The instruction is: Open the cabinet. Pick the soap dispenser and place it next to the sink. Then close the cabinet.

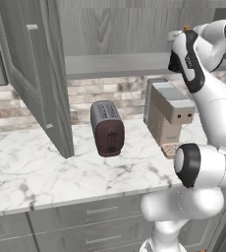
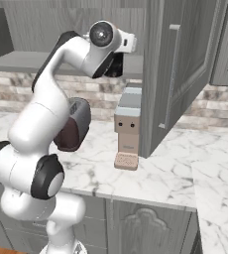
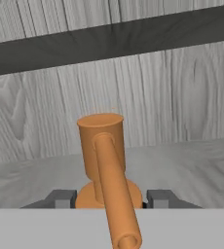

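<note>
Hand view puts us right on the soap dispenser (image 3: 103, 160), orange, sitting on the grey shelf (image 3: 192, 165) inside the cabinet (image 1: 110, 29), its spout pointing back at the camera. Our gripper (image 3: 109, 198) has a dark fingertip on each side of the dispenser's base, so the jaws are around it, but we honestly can't tell if they're pressing on it or just bracketing it. Left base view shows the hand up at shelf height with a tiny bit of orange peeking above it. Both cabinet doors are swung open, one door (image 1: 41, 74) on the left, the other (image 2: 178, 69) on the right. Below, on the marble worktop (image 1: 46, 172), we've got a toaster (image 1: 107, 129) and a coffee machine (image 1: 168, 114) standing near each other.
</note>
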You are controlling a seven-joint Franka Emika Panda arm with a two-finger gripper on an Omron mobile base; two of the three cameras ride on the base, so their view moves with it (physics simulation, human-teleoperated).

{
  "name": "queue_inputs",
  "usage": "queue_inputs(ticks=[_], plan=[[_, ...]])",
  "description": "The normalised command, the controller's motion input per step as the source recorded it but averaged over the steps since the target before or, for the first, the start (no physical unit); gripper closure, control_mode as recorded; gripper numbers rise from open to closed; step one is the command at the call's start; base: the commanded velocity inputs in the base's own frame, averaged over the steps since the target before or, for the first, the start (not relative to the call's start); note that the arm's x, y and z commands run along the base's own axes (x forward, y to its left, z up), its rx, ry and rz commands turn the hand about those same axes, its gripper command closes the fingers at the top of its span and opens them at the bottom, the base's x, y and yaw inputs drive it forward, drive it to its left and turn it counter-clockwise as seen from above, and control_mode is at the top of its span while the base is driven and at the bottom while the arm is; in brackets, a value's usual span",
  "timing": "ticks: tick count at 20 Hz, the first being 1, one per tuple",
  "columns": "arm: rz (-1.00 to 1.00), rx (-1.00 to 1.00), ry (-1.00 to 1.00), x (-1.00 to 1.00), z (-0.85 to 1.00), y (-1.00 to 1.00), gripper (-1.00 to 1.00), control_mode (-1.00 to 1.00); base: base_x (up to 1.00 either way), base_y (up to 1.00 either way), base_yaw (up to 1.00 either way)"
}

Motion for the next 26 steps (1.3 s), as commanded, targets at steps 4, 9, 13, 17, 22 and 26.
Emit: queue_inputs(ticks=[4,9,13,17,22,26], plan=[[0.0,0.0,0.02,-0.7,0.06,0.11,1.0,-1.0,0.0,0.0,0.0],[0.0,-0.03,-0.12,-0.76,-0.22,0.23,1.0,-1.0,0.0,0.0,0.0],[0.0,-0.01,-0.08,-0.69,-0.21,0.27,1.0,-1.0,0.0,0.0,0.0],[-0.01,0.0,-0.02,-0.59,-0.2,0.28,1.0,-1.0,0.0,0.0,0.0],[-0.03,0.0,0.0,-0.46,-0.16,0.25,1.0,-1.0,0.0,0.0,0.0],[-0.04,0.0,0.0,-0.4,-0.19,0.26,1.0,-1.0,0.0,0.0,0.0]])
